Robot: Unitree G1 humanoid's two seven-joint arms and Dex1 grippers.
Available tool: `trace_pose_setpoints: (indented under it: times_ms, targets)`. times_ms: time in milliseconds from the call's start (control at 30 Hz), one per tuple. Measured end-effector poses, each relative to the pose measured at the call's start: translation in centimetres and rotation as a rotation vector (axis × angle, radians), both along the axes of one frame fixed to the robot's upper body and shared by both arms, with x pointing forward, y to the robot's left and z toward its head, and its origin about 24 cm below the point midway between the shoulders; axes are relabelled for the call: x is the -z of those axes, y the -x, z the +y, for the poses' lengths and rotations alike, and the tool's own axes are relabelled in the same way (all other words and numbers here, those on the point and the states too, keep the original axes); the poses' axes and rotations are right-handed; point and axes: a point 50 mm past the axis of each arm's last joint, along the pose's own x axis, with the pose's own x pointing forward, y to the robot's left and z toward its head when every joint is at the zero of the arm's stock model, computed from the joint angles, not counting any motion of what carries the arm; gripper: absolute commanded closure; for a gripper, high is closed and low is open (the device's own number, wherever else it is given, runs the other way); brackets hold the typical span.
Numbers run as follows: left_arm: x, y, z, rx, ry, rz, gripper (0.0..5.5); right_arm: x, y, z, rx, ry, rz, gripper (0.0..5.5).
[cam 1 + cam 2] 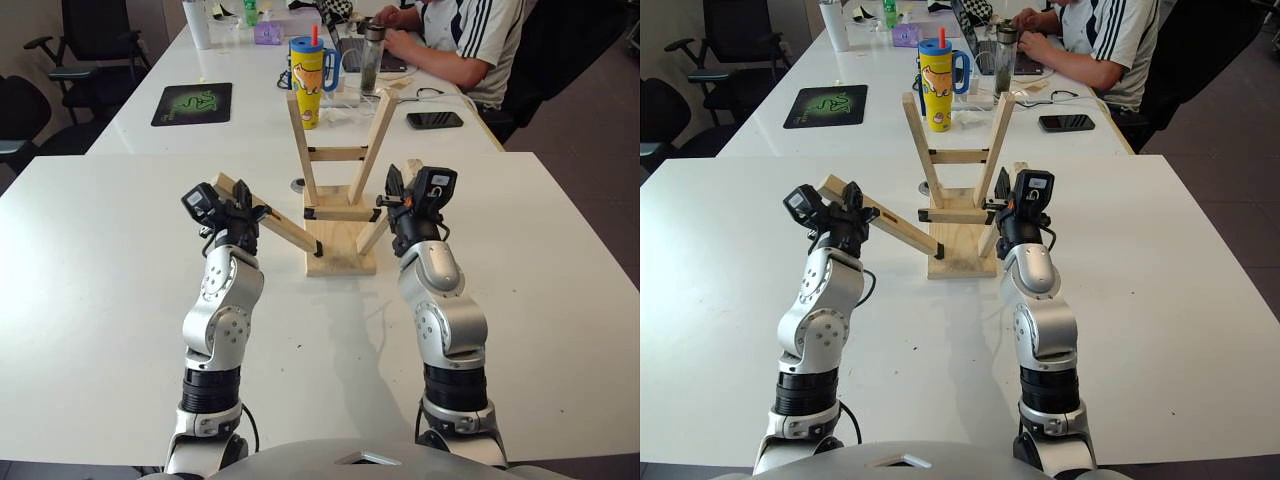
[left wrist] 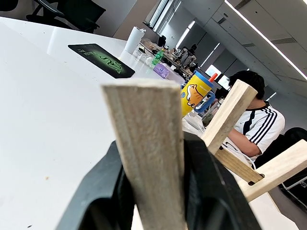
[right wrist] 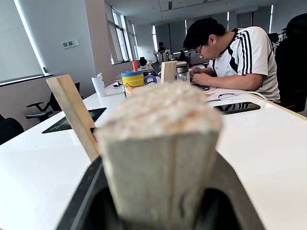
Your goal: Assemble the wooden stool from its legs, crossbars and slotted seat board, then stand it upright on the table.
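With your left gripper (image 1: 238,213) clamped on the left leg (image 1: 287,233) and your right gripper (image 1: 398,198) clamped on the right leg (image 1: 372,238), you're seating legs; next, swing both upright into the upturned seat board (image 1: 340,262).

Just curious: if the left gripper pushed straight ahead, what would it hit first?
The left gripper, shut on a wooden leg, would likely meet the stool's nearer upright leg first; depth is unclear.

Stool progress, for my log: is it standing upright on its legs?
No, the seat board lies flat on the table with two legs pointing up.
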Motion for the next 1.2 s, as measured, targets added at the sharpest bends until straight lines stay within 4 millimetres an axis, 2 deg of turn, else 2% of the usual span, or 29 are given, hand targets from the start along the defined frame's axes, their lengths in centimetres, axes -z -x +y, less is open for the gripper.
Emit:
trace_pose_setpoints:
  times_ms: [200,400,633,800,1200]
  targets:
    - [-0.2,-1.0,-0.7,-0.014,-0.037,-0.017,4.45,0.0,0.0,0.0,-0.01,0.007,-0.003,4.49]
    - [-0.8,-0.5,-2.2,0.002,-0.174,-0.068,4.45,0.0,0.0,0.0,-0.017,0.007,-0.003,4.49]
    - [-0.9,0.0,-2.4,-0.007,-0.218,-0.102,4.45,0.0,0.0,0.2,-0.027,0.001,-0.001,4.49]
    - [-1.1,0.3,-3.4,0.013,-0.279,-0.1,4.45,0.0,0.1,0.2,-0.029,0.002,0.001,4.49]
    - [-1.7,0.2,-2.3,-0.08,-0.21,0.024,4.44,-0.1,0.0,0.5,-0.065,-0.01,0.017,4.49]
